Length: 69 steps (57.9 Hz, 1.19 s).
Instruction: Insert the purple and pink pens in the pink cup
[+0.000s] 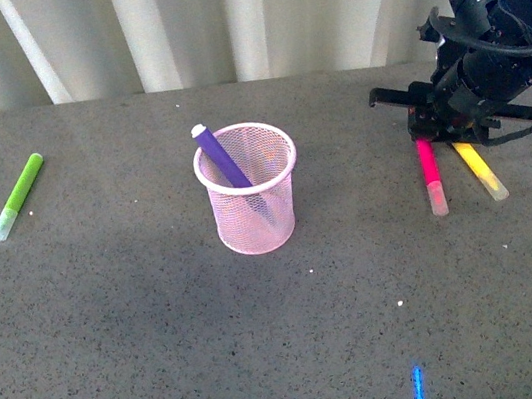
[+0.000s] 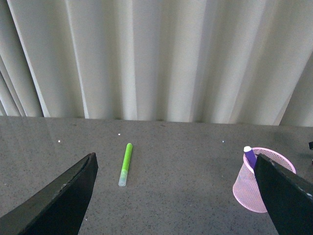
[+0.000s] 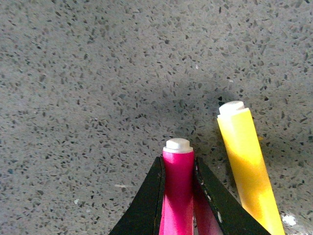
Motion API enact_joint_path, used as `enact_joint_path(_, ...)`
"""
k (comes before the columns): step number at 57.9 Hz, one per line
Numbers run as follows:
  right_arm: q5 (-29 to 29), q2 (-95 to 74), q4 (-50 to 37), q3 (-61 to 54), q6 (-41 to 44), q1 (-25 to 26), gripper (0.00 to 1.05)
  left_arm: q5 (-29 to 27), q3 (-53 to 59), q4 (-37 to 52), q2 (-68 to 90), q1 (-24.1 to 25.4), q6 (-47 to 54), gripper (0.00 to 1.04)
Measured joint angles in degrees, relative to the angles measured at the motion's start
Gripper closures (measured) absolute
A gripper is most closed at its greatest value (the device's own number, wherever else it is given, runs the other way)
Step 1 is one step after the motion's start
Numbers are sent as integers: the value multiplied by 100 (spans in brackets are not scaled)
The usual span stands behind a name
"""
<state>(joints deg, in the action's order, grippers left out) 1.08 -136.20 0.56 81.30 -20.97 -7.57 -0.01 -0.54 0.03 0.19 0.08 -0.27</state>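
The pink cup (image 1: 250, 190) stands mid-table, and the purple pen (image 1: 220, 155) leans inside it with its white end above the rim. At the right, my right gripper (image 1: 425, 137) is shut on the pink pen (image 1: 431, 175), whose clear cap points toward the front of the table. The right wrist view shows both black fingers (image 3: 149, 200) pressed against the pink pen (image 3: 177, 191). My left gripper (image 2: 176, 196) is open with nothing between its fingers. Its view takes in the pink cup (image 2: 250, 190) and the purple pen (image 2: 250, 156) from afar.
A yellow marker (image 1: 480, 170) lies on the table just right of the pink pen, close to my right gripper; it appears again as the yellow marker (image 3: 249, 171) in the right wrist view. A lime-green marker (image 1: 18, 196) lies at the far left. White curtains hang behind the table.
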Motion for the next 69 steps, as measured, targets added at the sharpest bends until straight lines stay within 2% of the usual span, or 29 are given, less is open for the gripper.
enact_joint_path(9, 535, 509, -1154, -542, -302, -13, 93, 0, 0, 0, 0, 0, -2, 7)
enact_joint_path(23, 1456, 2288, -3539, -1650, -721, -133, 94, 0, 0, 0, 0, 0, 0, 7)
enact_joint_path(28, 1880, 2846, -4463, -2100, -752, -190, 94, 0, 0, 0, 0, 0, 0, 7)
enact_joint_path(38, 2514, 3128, -5720, -2697, -562, -313, 94, 0, 0, 0, 0, 0, 0, 7)
enact_joint_path(52, 2664, 2594, -6046, -2905, 94, -680, 94, 2, 0, 0, 0, 0, 0, 7)
enact_joint_path(69, 2273, 1825, -5834, -2347, 850, -1342, 94, 0, 0, 0, 0, 0, 0, 7)
